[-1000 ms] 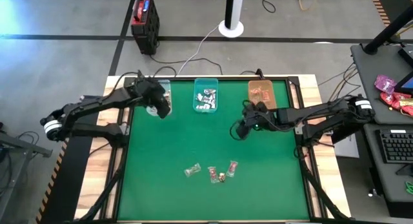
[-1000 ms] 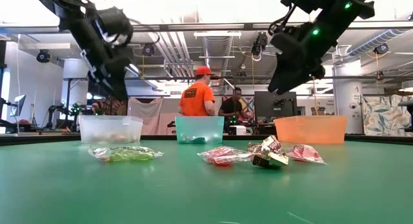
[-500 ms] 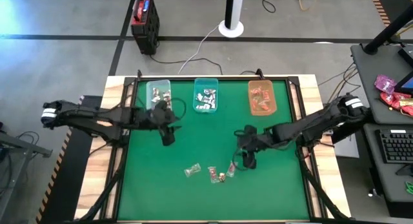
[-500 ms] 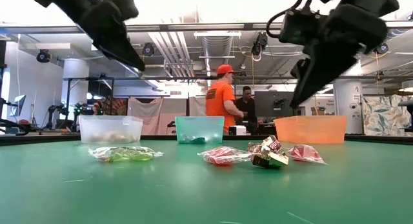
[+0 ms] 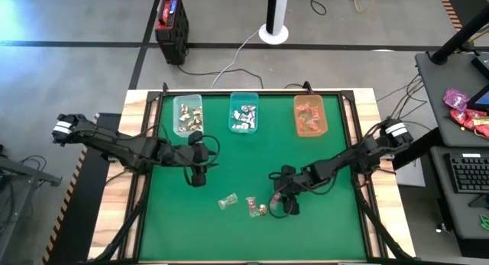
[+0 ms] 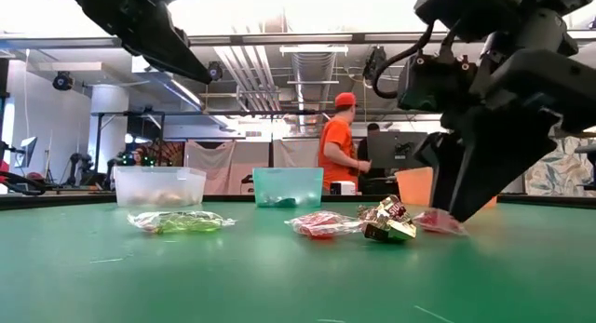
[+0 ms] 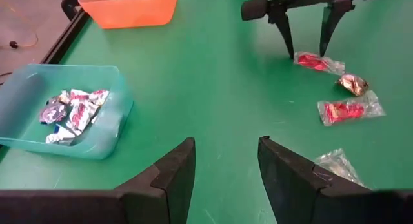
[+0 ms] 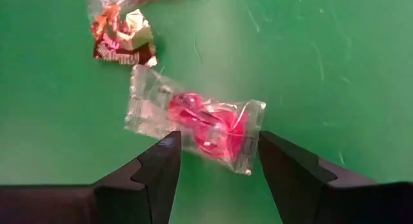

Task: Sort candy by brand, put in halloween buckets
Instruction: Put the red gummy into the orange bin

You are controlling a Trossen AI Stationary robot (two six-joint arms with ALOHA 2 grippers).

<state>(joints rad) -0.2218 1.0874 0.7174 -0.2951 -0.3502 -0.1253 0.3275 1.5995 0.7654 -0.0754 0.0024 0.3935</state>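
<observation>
Several candies lie in a row near the table's front: a clear-green one (image 5: pixel 228 201), a red one (image 5: pixel 251 205), a gold-brown one (image 5: pixel 262 210) and a second red one (image 8: pixel 206 127). My right gripper (image 8: pixel 216 146) is open and low over that second red candy, one finger on either side of its wrapper; I cannot tell whether they touch it. My left gripper (image 5: pixel 199 177) hangs open above the green mat, left of the row, with nothing between its fingers. The clear bucket (image 5: pixel 187 114), teal bucket (image 5: pixel 244 112) and orange bucket (image 5: pixel 310 114) stand along the far edge, each holding candy.
A red-and-black box (image 5: pixel 172 21) stands on the floor beyond the table. Pink and yellow packets (image 5: pixel 462 112) lie on a desk to the right. A person in an orange shirt (image 6: pixel 340 155) stands in the room behind. Open green mat lies between the buckets and the candy row.
My left gripper has swung from over the clear bucket toward the table's near edge and middle. My right gripper has gone from beside the orange bucket toward the near edge and down, tipping further downward, until its fingers stand around the rightmost red candy. The candies have stayed put.
</observation>
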